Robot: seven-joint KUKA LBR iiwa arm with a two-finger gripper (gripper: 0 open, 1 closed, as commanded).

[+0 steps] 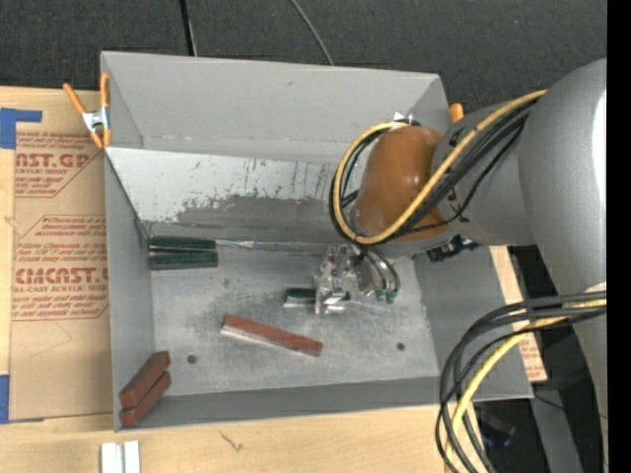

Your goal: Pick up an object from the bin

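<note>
I see gripper low in bin, centre-right, at right end of small dark piece. Claw spread: can't tell. Red-brown bar near, two dark green blocks back-left.

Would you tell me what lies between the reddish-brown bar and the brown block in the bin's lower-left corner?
Camera view: only bare bin floor between the reddish-brown bar and the brown block.

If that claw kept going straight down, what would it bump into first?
Probably the small dark green object beside the gripper, or the grey metal bin's floor; depth is unclear.
</note>
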